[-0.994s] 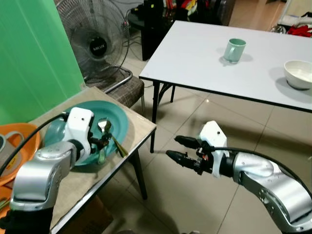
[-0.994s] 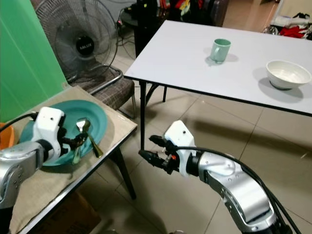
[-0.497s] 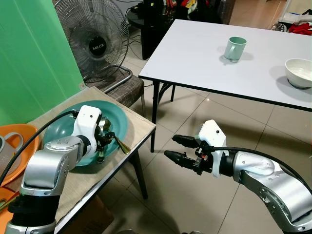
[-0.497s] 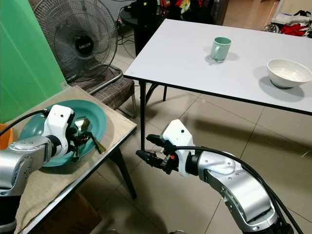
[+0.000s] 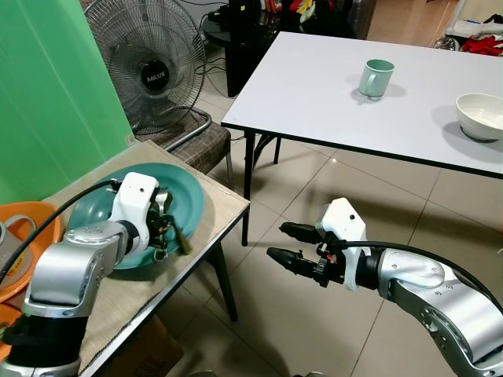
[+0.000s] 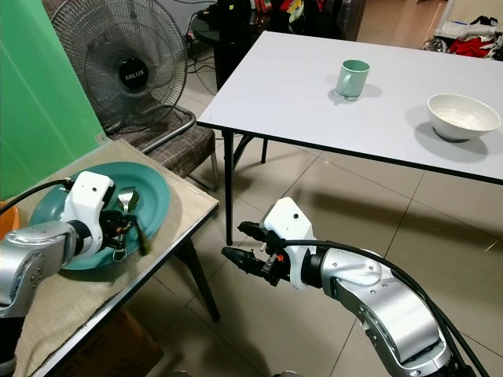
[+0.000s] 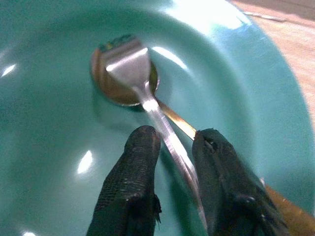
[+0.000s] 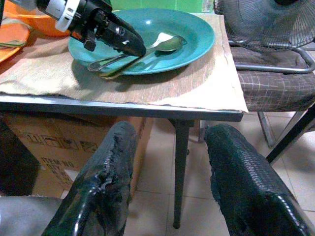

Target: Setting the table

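Observation:
A teal plate [image 5: 191, 198] sits on a cloth-covered side table [image 5: 222, 214] at my left. A steel fork [image 7: 126, 62] lies over a gold-toned spoon [image 7: 105, 86] in the plate. My left gripper [image 5: 163, 233] reaches into the plate, its two black fingers [image 7: 141, 150] apart over the fork's handle, with the spoon's handle running under one finger. My right gripper [image 5: 275, 240] hangs open over the tiled floor beside the side table, holding nothing. On the white dining table [image 5: 314, 86] stand a green mug [image 5: 376, 77] and a white bowl [image 5: 481, 115].
A standing fan [image 5: 149, 67] and a padded chair [image 5: 198, 147] are behind the side table. An orange basin [image 5: 23, 236] sits at its left end, by a green wall [image 5: 55, 86]. A cardboard box [image 8: 64, 142] stands under the side table. Tiled floor [image 5: 314, 204] lies between the two tables.
My left gripper has drawn back slightly over the plate, and the cutlery handles have swung from pointing right to pointing down toward the rim. The right arm has barely moved.

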